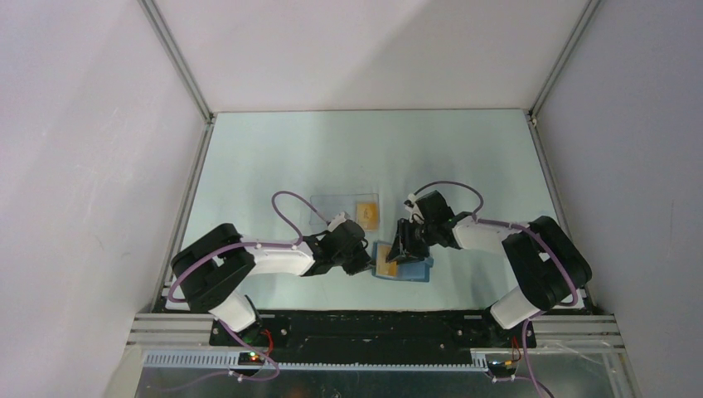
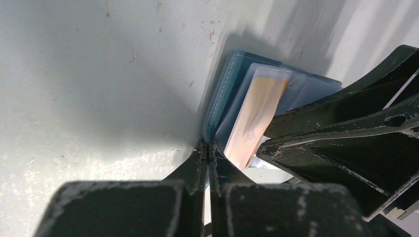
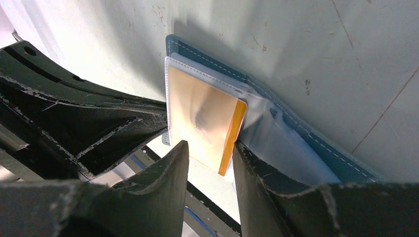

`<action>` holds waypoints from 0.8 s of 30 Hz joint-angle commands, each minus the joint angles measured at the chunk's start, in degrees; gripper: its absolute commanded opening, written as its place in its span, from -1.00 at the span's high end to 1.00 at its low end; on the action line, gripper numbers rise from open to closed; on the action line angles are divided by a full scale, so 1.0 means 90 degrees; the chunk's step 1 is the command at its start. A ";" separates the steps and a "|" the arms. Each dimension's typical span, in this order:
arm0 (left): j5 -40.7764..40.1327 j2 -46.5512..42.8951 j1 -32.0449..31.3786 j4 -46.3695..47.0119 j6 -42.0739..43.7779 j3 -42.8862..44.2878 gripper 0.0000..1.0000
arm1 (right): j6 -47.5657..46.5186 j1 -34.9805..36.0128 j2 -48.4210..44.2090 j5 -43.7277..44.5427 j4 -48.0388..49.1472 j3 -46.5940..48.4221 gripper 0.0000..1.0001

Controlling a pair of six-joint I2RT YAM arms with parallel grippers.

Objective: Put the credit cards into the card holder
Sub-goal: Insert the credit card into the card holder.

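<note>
The card holder [image 1: 412,271] is a blue wallet lying open near the front middle of the table. My left gripper [image 1: 368,264] is shut on its left cover edge, as the left wrist view [image 2: 208,145] shows at the wallet [image 2: 223,86]. An orange-tan credit card [image 3: 205,116] sits partly inside a clear sleeve of the wallet [image 3: 316,143]; it also shows in the left wrist view [image 2: 256,116]. My right gripper [image 3: 210,148] is open, its jaws standing either side of the card's free end [image 1: 396,255]. A second credit card [image 1: 367,212] lies farther back.
A clear plastic sheet [image 1: 332,205] lies flat behind the wallet, under the second card. The right arm's fingers [image 2: 346,133] crowd close to my left gripper. The table's front edge and the arm bases run just below the wallet.
</note>
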 commanded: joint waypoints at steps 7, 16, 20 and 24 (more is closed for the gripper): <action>-0.0050 0.0001 -0.0126 -0.0385 0.0251 0.0073 1.00 | -0.0256 0.0317 -0.0099 0.0083 -0.0409 0.0202 0.08; -0.0252 -0.0409 -0.0136 -0.0532 0.0222 -0.0120 1.00 | -0.0620 0.0283 -0.0847 0.0999 -0.1626 0.0309 -0.09; -0.0183 -0.0302 -0.0137 -0.0541 0.0238 -0.0070 1.00 | -0.0640 0.0106 -0.1055 0.1385 -0.2069 0.0292 -0.09; -0.0178 -0.0252 -0.0146 -0.0551 0.0277 -0.0024 1.00 | -0.0640 -0.0282 -0.1270 0.1533 -0.2291 0.0072 -0.10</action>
